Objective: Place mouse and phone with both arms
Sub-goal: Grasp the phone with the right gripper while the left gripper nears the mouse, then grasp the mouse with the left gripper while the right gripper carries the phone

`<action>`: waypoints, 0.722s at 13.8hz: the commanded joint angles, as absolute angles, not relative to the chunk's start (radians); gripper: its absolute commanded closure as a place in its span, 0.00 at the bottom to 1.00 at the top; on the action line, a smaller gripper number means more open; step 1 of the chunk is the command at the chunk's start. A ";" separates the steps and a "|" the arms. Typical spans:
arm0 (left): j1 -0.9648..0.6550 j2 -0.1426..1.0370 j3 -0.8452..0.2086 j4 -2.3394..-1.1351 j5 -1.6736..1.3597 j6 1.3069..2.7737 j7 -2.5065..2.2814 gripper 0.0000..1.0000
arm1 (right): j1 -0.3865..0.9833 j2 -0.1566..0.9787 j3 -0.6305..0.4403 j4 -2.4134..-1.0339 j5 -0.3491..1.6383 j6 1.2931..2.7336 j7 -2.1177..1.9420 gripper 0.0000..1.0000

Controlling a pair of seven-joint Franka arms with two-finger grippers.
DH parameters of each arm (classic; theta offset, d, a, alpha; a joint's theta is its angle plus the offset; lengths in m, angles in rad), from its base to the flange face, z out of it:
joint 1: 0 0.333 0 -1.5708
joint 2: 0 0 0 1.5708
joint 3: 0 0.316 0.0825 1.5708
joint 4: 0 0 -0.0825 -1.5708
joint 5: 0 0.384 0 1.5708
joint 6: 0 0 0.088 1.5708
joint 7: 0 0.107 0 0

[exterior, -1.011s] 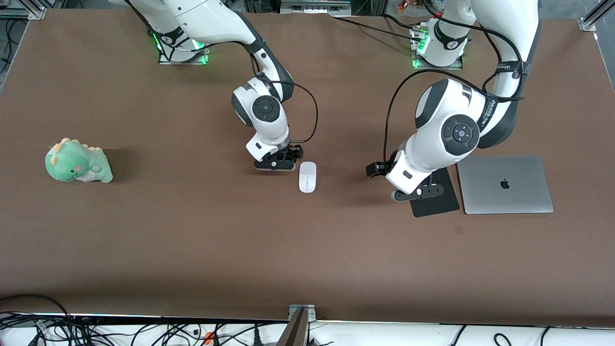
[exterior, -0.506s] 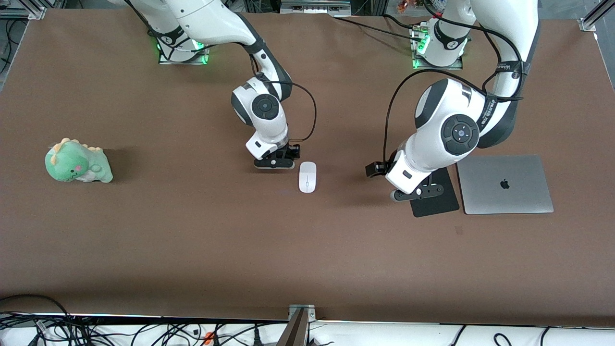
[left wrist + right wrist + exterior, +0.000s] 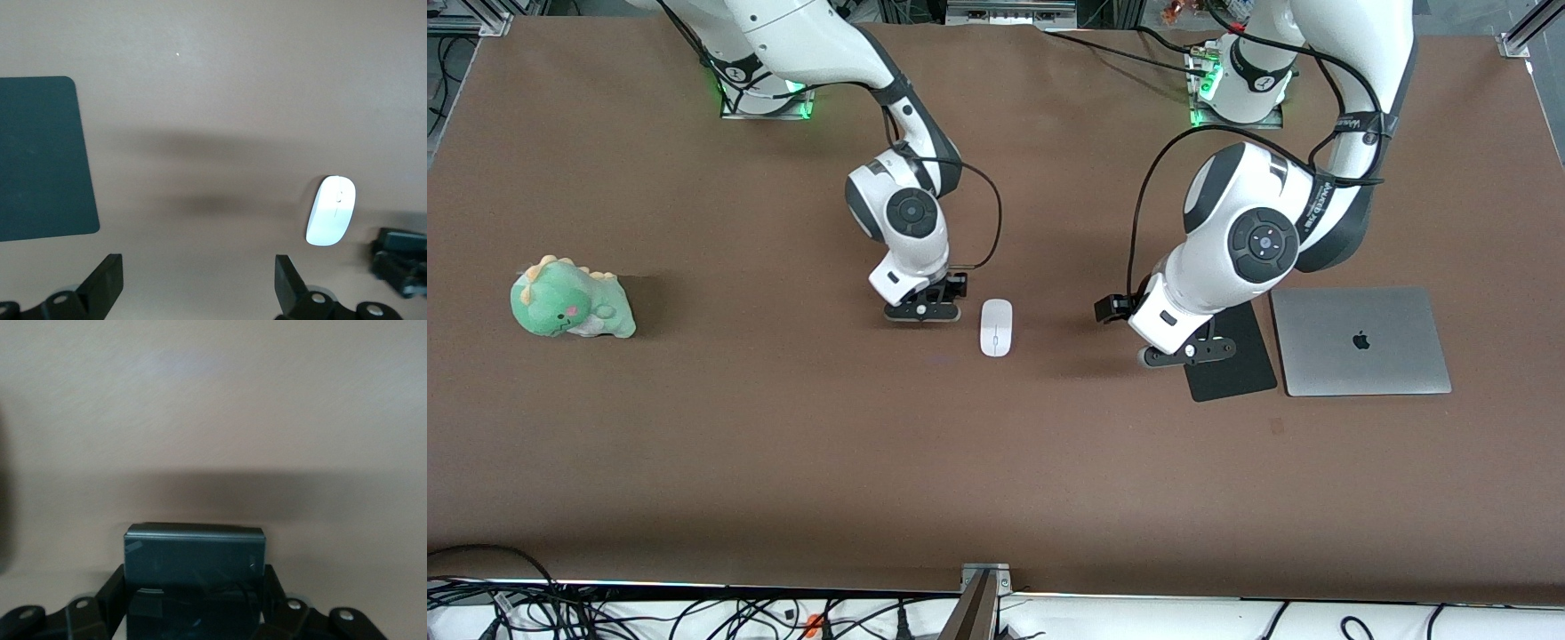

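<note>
while the right gripper (image 3: 921, 313) sits low at centre frame just beside the mouse (image 3: 996, 327), i see its jaws pinching the phone (image 3: 194, 577). my left gripper (image 3: 1188, 353) hangs right of centre over the mouse pad's (image 3: 1232, 378) edge, jaws spread wide. the laptop (image 3: 1360, 341) lies beside the pad.

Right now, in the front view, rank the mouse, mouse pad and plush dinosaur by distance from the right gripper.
From the right gripper, shut on the phone:
1. Mouse, just beside it.
2. Mouse pad, toward the left arm's end.
3. Plush dinosaur, toward the right arm's end.
</note>
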State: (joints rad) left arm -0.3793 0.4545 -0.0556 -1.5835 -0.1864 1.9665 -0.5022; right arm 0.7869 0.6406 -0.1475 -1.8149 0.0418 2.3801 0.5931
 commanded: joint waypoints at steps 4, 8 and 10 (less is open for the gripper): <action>-0.517 0.558 -0.048 -1.565 -0.189 2.095 -0.546 0.00 | 0.612 0.551 -0.161 -1.821 0.044 2.275 0.246 0.62; -0.609 0.636 -0.048 -1.560 -0.189 2.209 -0.566 0.00 | 0.474 0.486 -0.161 -1.897 0.054 2.296 0.114 0.65; -0.643 0.676 -0.048 -1.560 -0.189 2.273 -0.566 0.00 | 0.402 0.448 -0.161 -1.960 0.054 2.344 0.101 0.65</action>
